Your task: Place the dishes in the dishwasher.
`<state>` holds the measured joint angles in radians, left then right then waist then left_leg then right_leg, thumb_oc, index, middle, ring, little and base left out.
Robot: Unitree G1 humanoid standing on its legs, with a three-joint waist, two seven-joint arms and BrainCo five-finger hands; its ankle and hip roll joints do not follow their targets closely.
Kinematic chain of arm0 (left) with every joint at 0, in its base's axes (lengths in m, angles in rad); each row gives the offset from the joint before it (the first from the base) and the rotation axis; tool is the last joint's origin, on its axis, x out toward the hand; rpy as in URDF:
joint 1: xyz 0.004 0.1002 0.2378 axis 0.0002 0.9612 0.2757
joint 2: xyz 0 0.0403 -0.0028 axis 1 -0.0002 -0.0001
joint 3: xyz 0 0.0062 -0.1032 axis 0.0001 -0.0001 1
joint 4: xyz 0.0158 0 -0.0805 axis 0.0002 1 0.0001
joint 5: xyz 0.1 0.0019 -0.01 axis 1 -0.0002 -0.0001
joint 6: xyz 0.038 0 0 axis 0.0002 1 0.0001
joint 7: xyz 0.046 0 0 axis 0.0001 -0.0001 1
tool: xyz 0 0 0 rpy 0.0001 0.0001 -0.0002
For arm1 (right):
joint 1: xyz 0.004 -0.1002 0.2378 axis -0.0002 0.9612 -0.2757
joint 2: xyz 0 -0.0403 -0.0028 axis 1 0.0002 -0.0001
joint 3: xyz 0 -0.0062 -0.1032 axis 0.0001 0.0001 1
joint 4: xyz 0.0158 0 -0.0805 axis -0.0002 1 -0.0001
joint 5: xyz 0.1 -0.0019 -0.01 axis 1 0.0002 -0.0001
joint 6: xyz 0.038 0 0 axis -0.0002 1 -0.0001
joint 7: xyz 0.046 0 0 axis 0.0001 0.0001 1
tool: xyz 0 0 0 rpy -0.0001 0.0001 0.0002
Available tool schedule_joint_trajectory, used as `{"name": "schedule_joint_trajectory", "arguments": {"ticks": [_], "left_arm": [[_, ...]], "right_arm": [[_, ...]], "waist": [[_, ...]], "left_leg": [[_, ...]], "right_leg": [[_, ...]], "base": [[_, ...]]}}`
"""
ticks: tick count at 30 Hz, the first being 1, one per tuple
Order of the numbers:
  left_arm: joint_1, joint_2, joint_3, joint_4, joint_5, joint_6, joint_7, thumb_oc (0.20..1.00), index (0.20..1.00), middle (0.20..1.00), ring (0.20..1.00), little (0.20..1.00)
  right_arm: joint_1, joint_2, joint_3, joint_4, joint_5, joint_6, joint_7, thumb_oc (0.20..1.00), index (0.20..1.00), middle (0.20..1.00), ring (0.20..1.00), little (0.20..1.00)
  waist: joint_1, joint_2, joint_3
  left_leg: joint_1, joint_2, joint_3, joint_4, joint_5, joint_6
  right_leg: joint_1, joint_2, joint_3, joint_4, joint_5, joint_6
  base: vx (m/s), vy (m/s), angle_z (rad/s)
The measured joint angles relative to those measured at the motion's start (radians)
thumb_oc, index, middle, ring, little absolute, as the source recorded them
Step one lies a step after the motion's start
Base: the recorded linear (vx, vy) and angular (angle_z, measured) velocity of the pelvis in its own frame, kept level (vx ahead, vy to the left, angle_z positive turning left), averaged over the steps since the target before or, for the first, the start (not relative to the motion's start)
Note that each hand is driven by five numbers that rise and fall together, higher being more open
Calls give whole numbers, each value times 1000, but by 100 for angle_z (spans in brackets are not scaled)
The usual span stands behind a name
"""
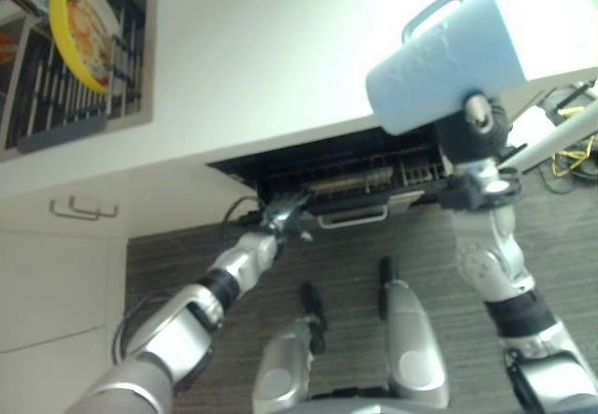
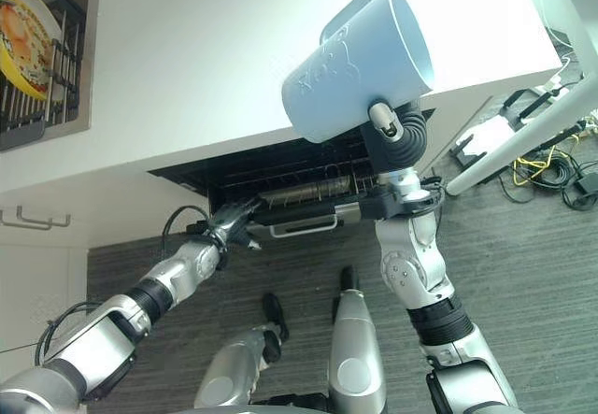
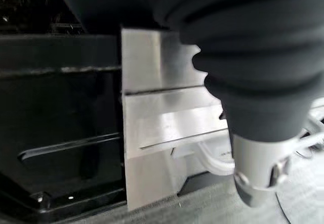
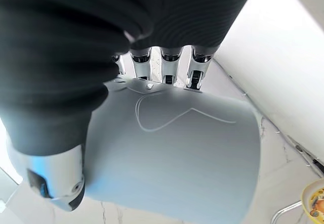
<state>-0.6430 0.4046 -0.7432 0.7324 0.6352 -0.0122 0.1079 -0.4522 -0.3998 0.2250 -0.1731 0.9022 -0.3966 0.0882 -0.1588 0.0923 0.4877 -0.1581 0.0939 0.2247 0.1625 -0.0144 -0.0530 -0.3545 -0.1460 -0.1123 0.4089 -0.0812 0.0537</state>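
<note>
The right robot hand (image 2: pixel 397 138) clamps the blue mug (image 2: pixel 360 64); the left robot hand (image 2: pixel 229 220), grip unclear, seems to reach the dishwasher rack (image 2: pixel 308 190) below; next, lower the mug in.

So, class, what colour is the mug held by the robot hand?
Light blue mug, held in the right robot hand; clearest in the right eye view.

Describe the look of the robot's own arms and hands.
Both arms are silver-grey with rounded shells and black bands at the joints. The left hand and right hand each wear a dark ribbed cover over the back and wrist. The right hand's silver fingers stand in a row beside that cover, and its thumb is dark with a silver tip.
</note>
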Motion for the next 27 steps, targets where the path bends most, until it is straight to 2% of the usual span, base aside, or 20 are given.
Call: {"name": "schedule_joint_trajectory", "arguments": {"ticks": [6, 17, 24, 27], "left_arm": [[-31, -2, -6, -38, -35, -20, -299, 1000, 1000, 1000, 1000, 1000], [-36, -15, -10, -49, -74, -11, -502, 1000, 1000, 1000, 1000, 1000], [-35, -19, -45, -59, -73, -12, -541, 1000, 1000, 1000, 1000, 1000], [-37, -20, -45, -60, -72, -9, -595, 1000, 1000, 1000, 1000, 1000]], "right_arm": [[-53, 10, 0, 0, -18, 41, -43, 200, 200, 200, 200, 200], [-54, 13, 1, 0, -22, 62, -68, 200, 200, 200, 200, 200], [-54, 13, 1, 1, -38, 63, -80, 200, 200, 200, 200, 200], [-54, 19, 0, 5, -38, 63, -80, 200, 200, 200, 200, 200]], "waist": [[0, 1, -1], [-2, 10, -2], [-3, 26, -2], [-4, 26, -2]], "left_leg": [[2, -4, -22, -3, -1, 2], [4, -10, -23, 1, -2, 3], [4, -12, -23, 4, -2, 3], [0, -12, -24, 13, -4, 5]], "right_leg": [[19, -5, -14, -7, 7, -9], [23, -14, -17, -2, 8, -8], [23, -18, -17, 2, 7, -8], [19, -19, -16, 12, -1, -9]], "base": [[1, -8, 9], [3, 1, 1], [0, 0, 0], [0, 0, 0]]}}
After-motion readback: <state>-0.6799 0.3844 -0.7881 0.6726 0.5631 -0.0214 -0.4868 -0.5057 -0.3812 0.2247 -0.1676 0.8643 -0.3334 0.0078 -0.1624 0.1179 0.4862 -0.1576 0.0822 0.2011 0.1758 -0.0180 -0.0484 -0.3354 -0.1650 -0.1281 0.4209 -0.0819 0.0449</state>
